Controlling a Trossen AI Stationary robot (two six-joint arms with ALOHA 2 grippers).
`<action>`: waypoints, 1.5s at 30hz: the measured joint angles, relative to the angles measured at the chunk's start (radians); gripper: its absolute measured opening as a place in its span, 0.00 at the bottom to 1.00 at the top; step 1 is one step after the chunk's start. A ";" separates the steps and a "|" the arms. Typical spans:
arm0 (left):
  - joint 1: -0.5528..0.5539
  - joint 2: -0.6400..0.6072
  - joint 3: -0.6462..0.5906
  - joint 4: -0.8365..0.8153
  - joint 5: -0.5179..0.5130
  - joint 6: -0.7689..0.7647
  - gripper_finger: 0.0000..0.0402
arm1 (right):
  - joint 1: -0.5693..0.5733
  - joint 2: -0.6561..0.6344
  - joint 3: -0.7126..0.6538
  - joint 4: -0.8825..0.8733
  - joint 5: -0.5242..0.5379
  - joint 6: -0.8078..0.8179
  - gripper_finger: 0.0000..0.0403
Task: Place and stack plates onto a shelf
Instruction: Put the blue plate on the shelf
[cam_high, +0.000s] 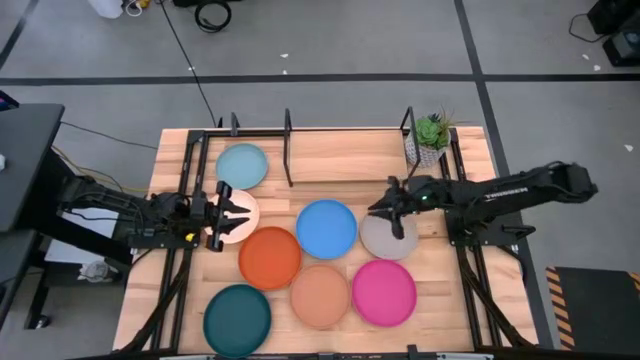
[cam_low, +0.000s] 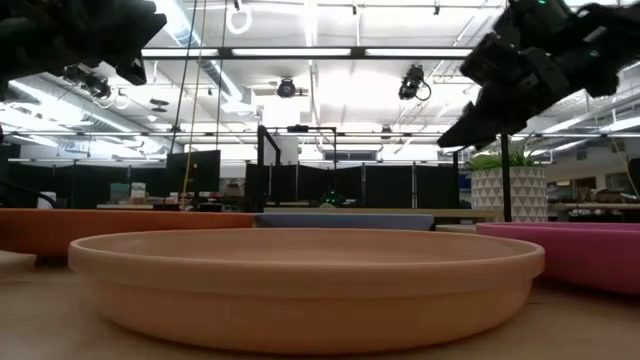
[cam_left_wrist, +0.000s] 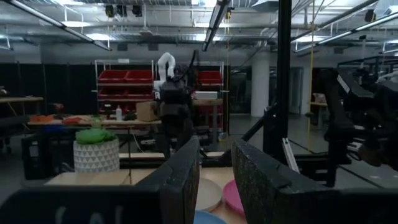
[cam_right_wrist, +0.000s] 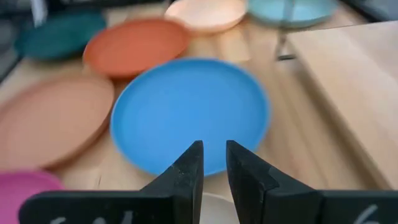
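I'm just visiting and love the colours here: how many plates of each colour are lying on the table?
Light blue plate: 1
Blue plate: 1
Orange plate: 1
Grey plate: 1
Peach plates: 2
Pink plate: 1
Teal plate: 1
Total: 8

The potted green plant stands right beside the black metal-rod shelf's right upright post.

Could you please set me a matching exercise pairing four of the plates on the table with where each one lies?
Plates:
1. light blue plate
2. teal plate
3. grey plate
4. blue plate

Places:
A. near left corner of the table
B. under the right gripper
C. just left of the shelf
D. middle of the table, beside the orange plate

Pairs: 1-C, 2-A, 3-B, 4-D
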 joint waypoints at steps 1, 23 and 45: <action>0.000 0.000 0.001 0.000 0.000 -0.009 0.25 | 0.021 0.036 0.028 -0.028 0.006 -0.022 0.19; 0.002 0.136 0.129 -0.020 -0.158 0.026 0.25 | 0.335 0.652 0.602 -0.462 0.165 -0.347 0.52; 0.179 0.142 0.130 -0.022 -0.170 0.097 0.25 | 0.286 0.758 0.629 -0.516 0.293 -0.392 0.03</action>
